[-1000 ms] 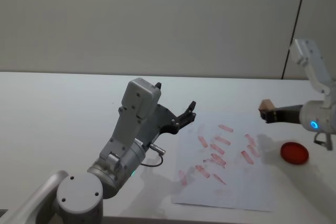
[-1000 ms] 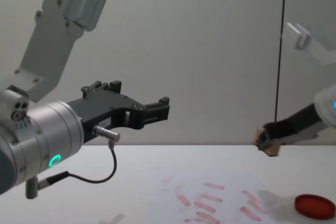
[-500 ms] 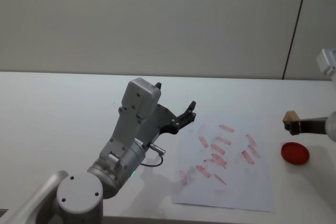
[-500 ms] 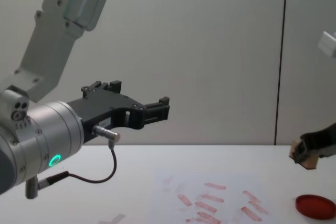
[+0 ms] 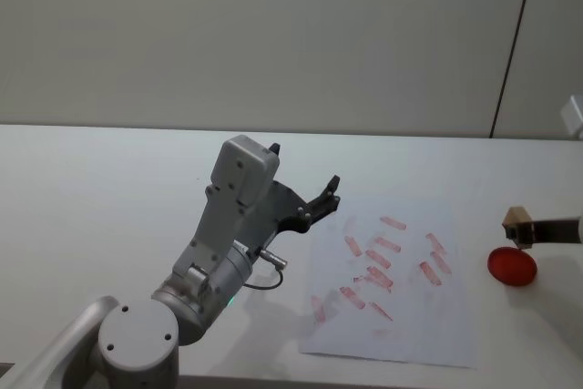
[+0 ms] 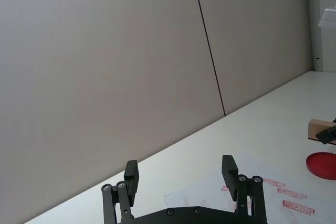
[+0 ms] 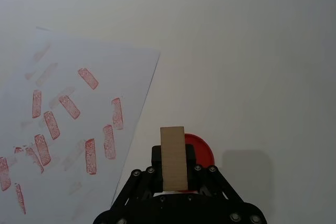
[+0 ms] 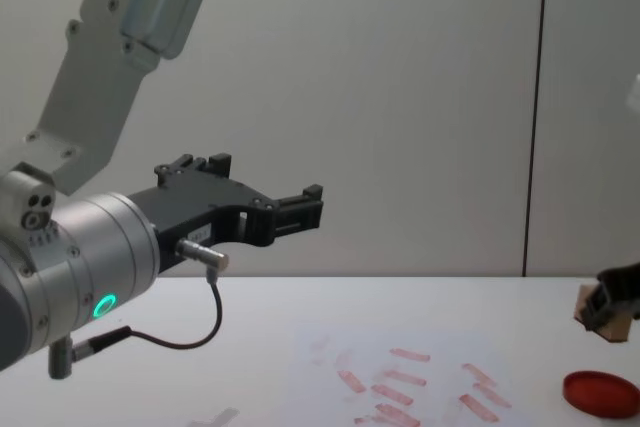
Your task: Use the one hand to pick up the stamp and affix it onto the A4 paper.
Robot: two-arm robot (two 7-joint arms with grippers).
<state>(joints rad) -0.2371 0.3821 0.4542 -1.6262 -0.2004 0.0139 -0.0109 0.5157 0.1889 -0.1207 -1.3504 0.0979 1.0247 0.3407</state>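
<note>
Stamp: small tan wood block, the stamp [image 5: 516, 217] sits at far right edge of head view, mid-height, clamped in the right gripper [image 5: 526, 232]. In right wrist view the stamp [image 7: 173, 158] is at lower centre, long side upright in frame, pale face toward camera, black jaws on both sides.
Right gripper: closed on the stamp, held in the air above the table [image 5: 109, 179]. Chest view has it at far right edge, lower third, w/ the stamp [image 8: 612, 325] tilted just above the ink pad.
Ink pad: flat round red ink pad [image 5: 511, 266] at right of head view, just below the stamp in frame. In right wrist view it [image 7: 202, 150] pokes out behind the block, mostly hidden by stamp and jaws. Can't tell gap betw. stamp and pad, but chest view shows them apart.
A4 paper: white sheet, the A4 paper [image 5: 401, 325] lies flat at lower centre-right of head view, many short pinkish-red prints across its middle. Its right edge is near the pad, not touching. Right wrist view has the sheet [image 7: 68, 145] over left half of frame.
Left gripper: the left gripper [image 5: 323, 202] is at centre of head view, raised off the table, fingers spread, nothing betw. them. It's near the paper's upper left corner. Left wrist view shows both black fingers [image 6: 229, 170] parted at bottom of frame.
</note>
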